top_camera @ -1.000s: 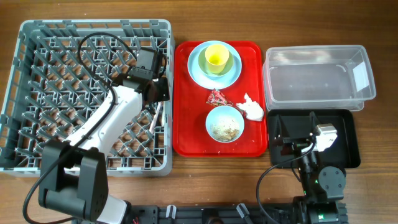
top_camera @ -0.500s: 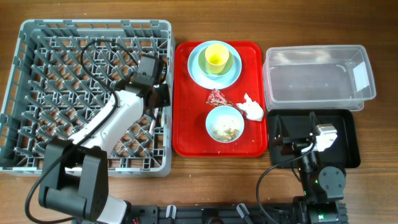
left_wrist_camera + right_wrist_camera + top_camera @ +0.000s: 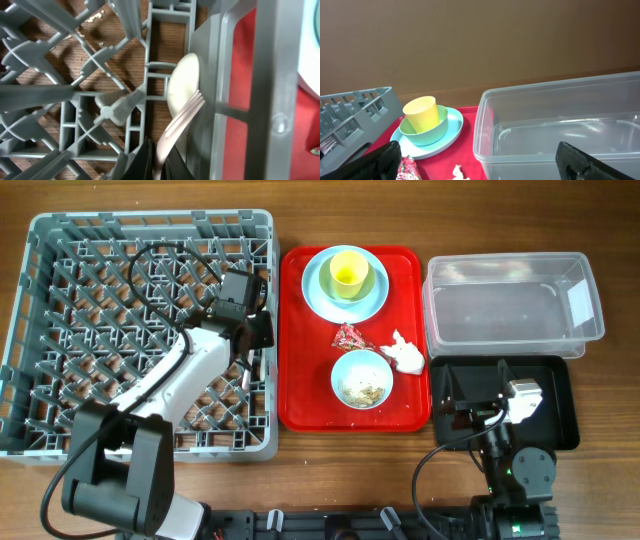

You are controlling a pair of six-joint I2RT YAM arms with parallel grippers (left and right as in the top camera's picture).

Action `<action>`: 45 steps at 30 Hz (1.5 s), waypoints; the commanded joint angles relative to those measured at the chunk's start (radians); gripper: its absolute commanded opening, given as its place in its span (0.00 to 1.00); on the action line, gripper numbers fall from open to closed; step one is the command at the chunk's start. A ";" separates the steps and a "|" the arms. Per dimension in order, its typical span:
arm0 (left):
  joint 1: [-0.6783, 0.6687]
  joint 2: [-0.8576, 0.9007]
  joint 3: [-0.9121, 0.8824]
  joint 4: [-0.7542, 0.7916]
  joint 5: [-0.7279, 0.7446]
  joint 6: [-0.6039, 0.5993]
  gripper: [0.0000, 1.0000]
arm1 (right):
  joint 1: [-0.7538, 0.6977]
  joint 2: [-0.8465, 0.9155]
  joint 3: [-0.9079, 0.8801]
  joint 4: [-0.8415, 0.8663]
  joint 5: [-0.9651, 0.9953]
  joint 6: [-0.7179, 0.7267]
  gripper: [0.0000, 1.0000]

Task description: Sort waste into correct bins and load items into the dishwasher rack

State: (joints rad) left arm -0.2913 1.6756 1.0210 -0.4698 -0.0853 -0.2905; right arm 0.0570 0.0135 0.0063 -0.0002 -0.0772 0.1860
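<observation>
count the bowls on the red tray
2 bowls: one under the yellow cup on the plate at the tray's far end, one holding food scraps nearer the front. None looks hidden.

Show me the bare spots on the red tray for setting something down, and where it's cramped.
The red tray is bare down its left side, between its left rim and the bowl, and at the near right corner, between the napkin and the rim. The middle is crowded: wrapper, napkin and bowl sit close together next to the plate.
</observation>
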 commanded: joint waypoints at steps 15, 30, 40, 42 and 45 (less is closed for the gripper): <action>0.008 -0.092 0.029 0.012 -0.071 -0.071 0.04 | 0.002 -0.006 -0.001 0.003 0.010 0.000 1.00; 0.008 -0.092 0.147 -0.104 -0.102 -0.141 0.04 | 0.002 -0.006 -0.001 0.003 0.010 0.000 1.00; 0.007 -0.035 0.144 -0.166 -0.060 -0.164 0.04 | 0.002 -0.006 -0.001 0.003 0.010 0.000 1.00; 0.007 -0.026 0.144 -0.159 -0.057 -0.167 0.04 | 0.002 -0.006 -0.001 0.003 0.010 0.000 1.00; 0.007 -0.019 0.144 -0.155 -0.058 -0.166 0.12 | 0.002 -0.006 -0.001 0.003 0.010 0.000 1.00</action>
State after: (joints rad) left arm -0.2913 1.6421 1.1522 -0.6323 -0.1547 -0.4370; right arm 0.0570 0.0135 0.0063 -0.0002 -0.0772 0.1860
